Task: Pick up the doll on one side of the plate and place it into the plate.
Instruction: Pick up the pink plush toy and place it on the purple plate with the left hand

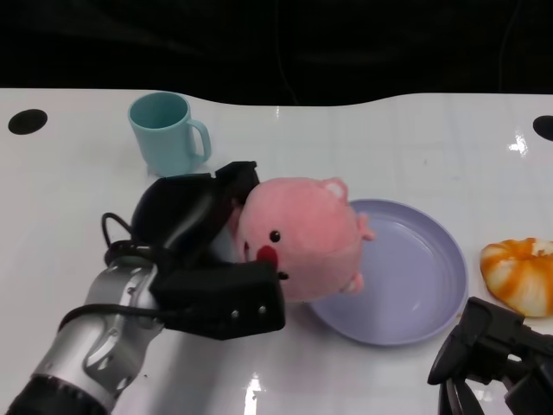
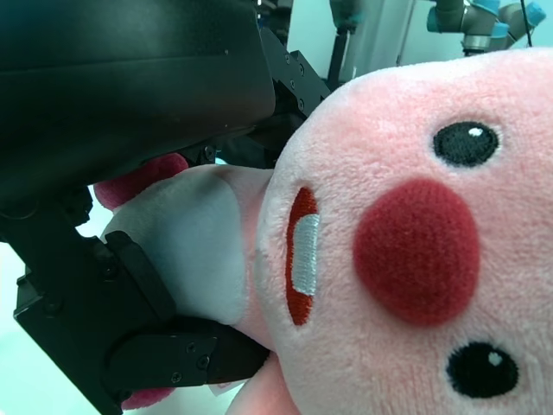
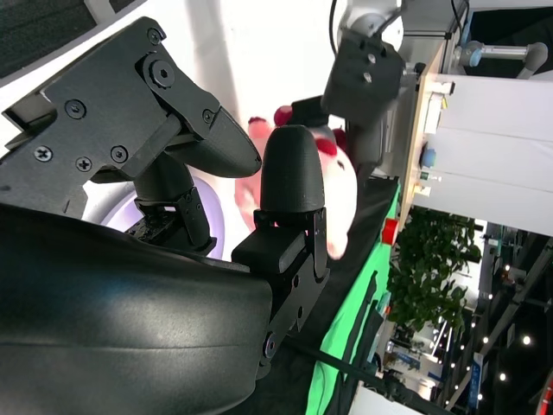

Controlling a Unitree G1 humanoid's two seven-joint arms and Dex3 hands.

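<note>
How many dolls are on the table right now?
1. The pink doll is held by the left hand at the near-left rim of the purple plate. The orange-and-white thing right of the plate looks like bread, not a doll.

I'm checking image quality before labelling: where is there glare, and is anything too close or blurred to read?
Head view: sharp, with small bright glare spots on the white table and a soft sheen on the purple plate. Left wrist view: the pink doll fills the frame, very close yet fairly crisp. Right wrist view: the right hand blocks most of it; the background is tilted and cluttered.
</note>
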